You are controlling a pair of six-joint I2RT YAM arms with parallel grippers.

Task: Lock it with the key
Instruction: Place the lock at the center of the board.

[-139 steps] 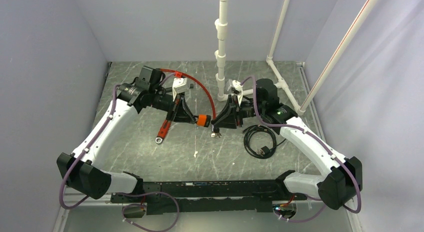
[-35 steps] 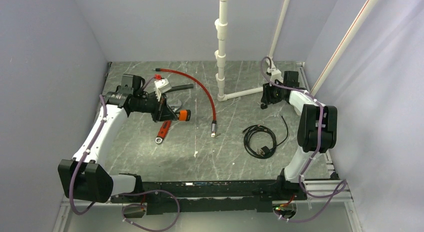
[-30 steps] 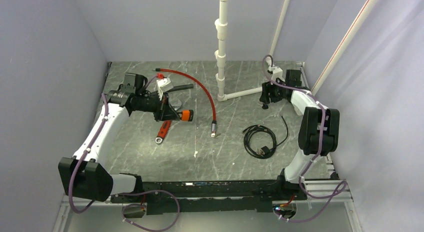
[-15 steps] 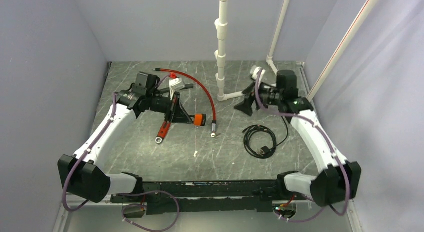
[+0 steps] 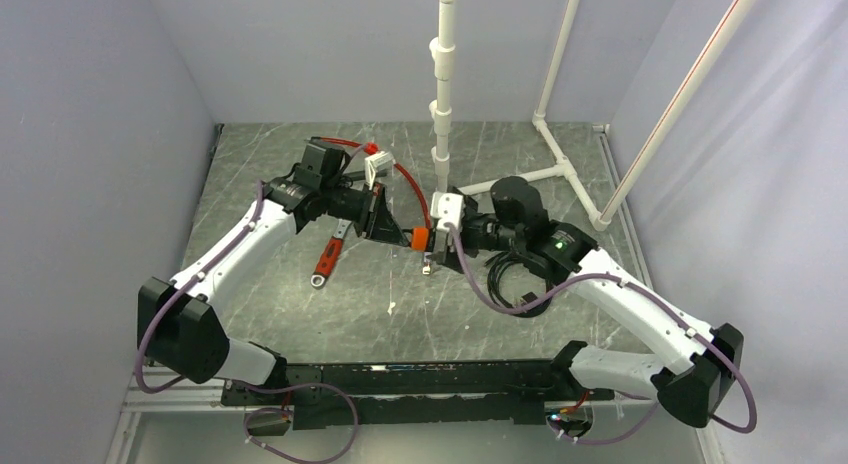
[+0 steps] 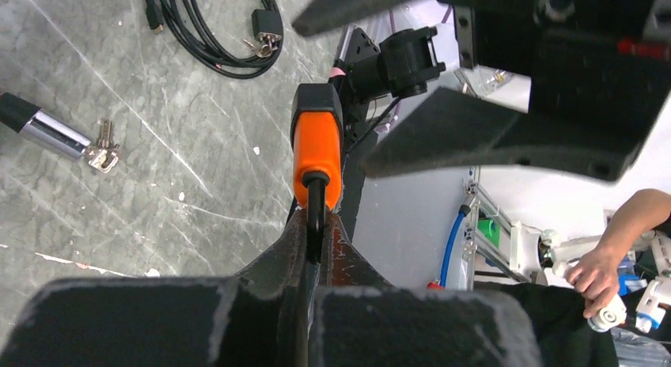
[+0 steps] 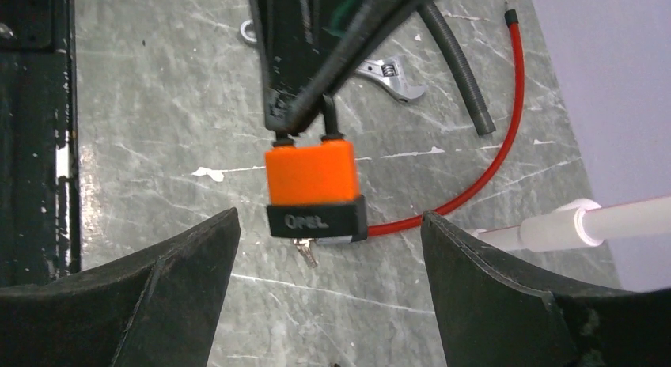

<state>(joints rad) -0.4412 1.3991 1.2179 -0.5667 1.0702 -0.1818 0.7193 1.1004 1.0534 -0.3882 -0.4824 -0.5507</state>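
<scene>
- While the left claw (image 6: pixel 315 225) pinched hard on the black shackle, the orange padlock (image 7: pixel 315 173) was held out in the air above the marbled table (image 5: pixel 300 314), its body pointing toward the other arm.
- Right claw (image 7: pixel 330 218): spread wide and gripping nothing. Its own camera showed one finger on either side of the padlock, neither touching it.
- And the key (image 6: pixel 265 25)? It was down on the table, its black head at the rim of the coiled black cable (image 6: pixel 194 51), well apart from the lock, with neither claw on it.
- A few small silver keys (image 6: pixel 103 149) lay just beside the metal tip of the red cable (image 7: pixel 490 153).
- The red-handled wrench (image 5: pixel 328 256) lay flat near the left wrist.
</scene>
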